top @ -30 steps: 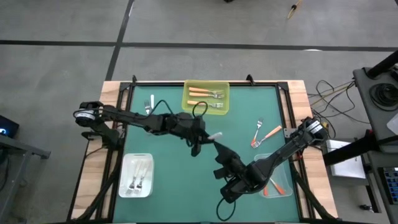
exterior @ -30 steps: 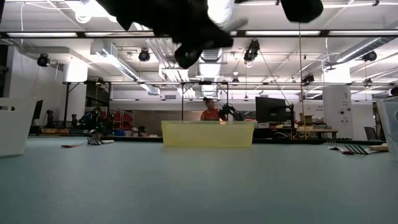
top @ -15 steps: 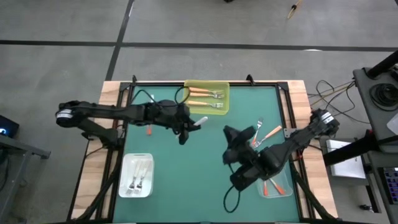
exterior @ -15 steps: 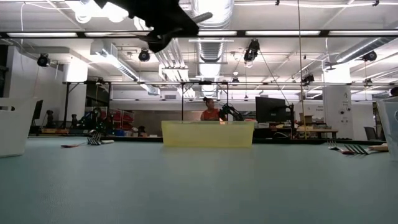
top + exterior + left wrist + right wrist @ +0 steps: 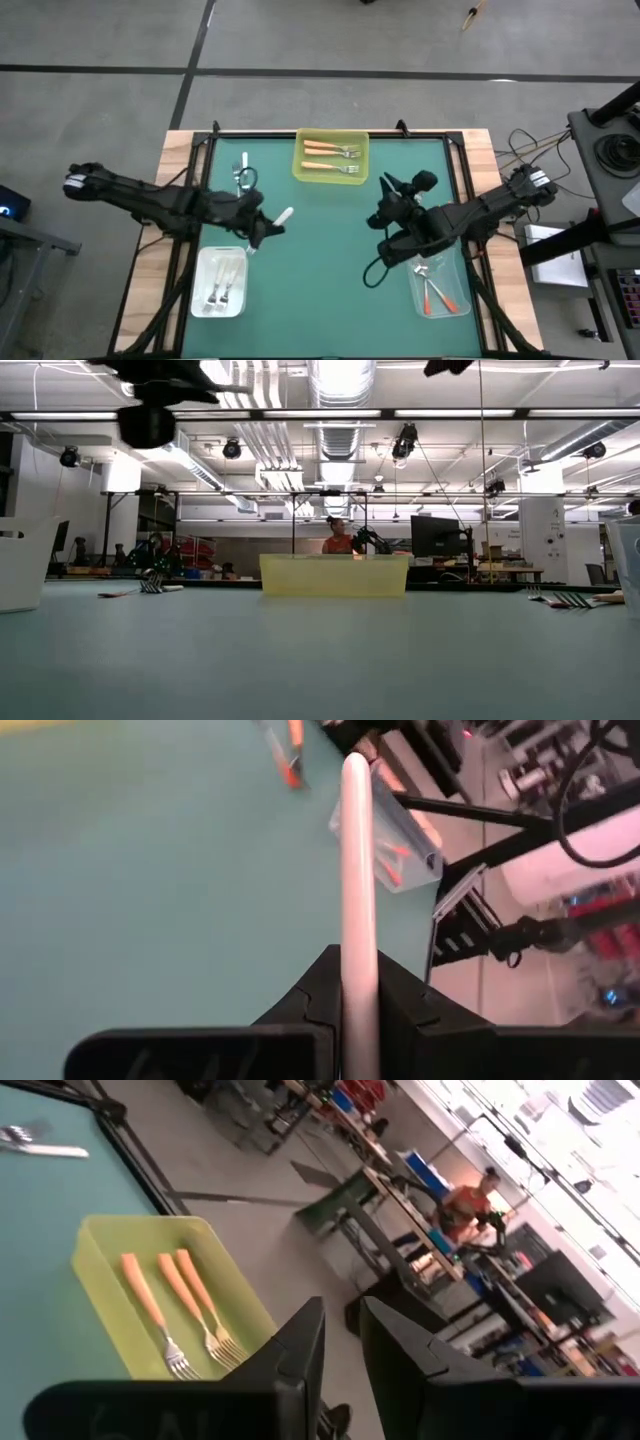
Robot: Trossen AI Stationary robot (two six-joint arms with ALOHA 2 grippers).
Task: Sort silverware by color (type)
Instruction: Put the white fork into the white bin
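My left gripper (image 5: 268,226) hangs over the table's left half, beside the white tray (image 5: 200,292), and is shut on a white-handled fork (image 5: 283,215). The fork's tines show below the gripper. My right gripper (image 5: 392,192) hovers right of centre, near the yellow tray (image 5: 299,162). Its fingers (image 5: 300,1355) stand a narrow gap apart with nothing between them. The yellow tray holds three light orange forks (image 5: 330,150). White forks (image 5: 218,285) lie in the white tray, and red-orange forks (image 5: 436,293) lie in the clear tray (image 5: 463,300). My left gripper pinches the fork's white handle (image 5: 356,970) between its two fingers. The handle runs straight out past the fingertips to its rounded free end (image 5: 355,770). The gripper comes from the table's left, slanting slightly down. The fork is lifted clear of the table.
A loose fork (image 5: 242,170) lies on the green mat near the far left corner. The low view shows more forks (image 5: 565,598) on the mat at the right, hidden under my right arm in the high view. The mat's middle lies bare.
The two grippers met over the table's middle at the white fork and have drawn apart. My left gripper has carried the fork toward the left edge and rolled. My right gripper has gone toward the far right and rolled, with nothing in it.
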